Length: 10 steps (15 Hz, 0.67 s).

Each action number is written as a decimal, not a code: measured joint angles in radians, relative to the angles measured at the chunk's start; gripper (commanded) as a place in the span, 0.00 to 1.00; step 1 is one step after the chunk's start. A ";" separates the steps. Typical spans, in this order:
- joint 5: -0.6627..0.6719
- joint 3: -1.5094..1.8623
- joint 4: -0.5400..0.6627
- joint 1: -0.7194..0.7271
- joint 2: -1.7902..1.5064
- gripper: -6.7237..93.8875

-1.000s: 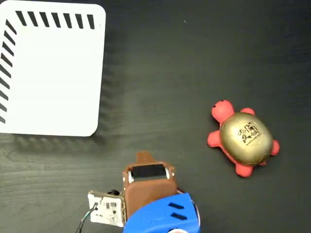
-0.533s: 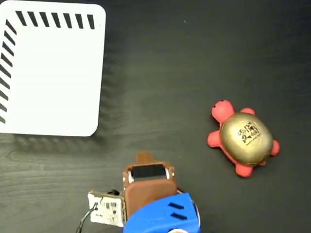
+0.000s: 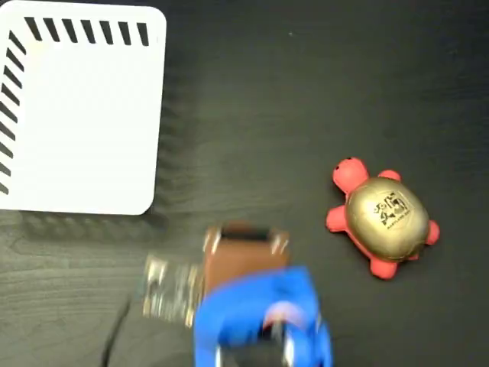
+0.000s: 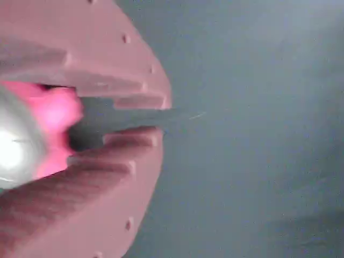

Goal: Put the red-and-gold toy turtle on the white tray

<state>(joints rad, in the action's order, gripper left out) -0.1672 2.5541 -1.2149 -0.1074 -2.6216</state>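
Observation:
The red-and-gold toy turtle (image 3: 384,217) lies on the dark table at the right of the fixed view, head toward the upper left and gold shell up. The white tray (image 3: 80,115), with black stripes along its top and left edges, sits at the upper left with nothing on it. My gripper (image 3: 241,233) is at the bottom centre, blurred, well left of the turtle and below the tray. In the wrist view its two brown fingers (image 4: 134,156) nearly meet at the gripper tip (image 4: 161,121), with nothing held. A blurred pink and silvery shape by the finger base is unclear.
The blue arm segment (image 3: 260,321) and a small circuit board (image 3: 172,289) fill the bottom edge of the fixed view. Dark wood-grain table (image 3: 290,99) lies between the tray and the turtle.
The arm was still before and is now blurred with motion. Its brown head has shifted slightly up and to the right. Turtle and tray have not moved.

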 measured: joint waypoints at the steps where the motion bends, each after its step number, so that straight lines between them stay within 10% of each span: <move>1: -0.014 -0.078 -0.023 -0.052 0.104 0.07; 10: 0.072 -0.339 -0.107 -0.561 0.488 0.07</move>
<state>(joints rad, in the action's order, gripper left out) -0.0951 2.2151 -1.3223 -0.6688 -2.1338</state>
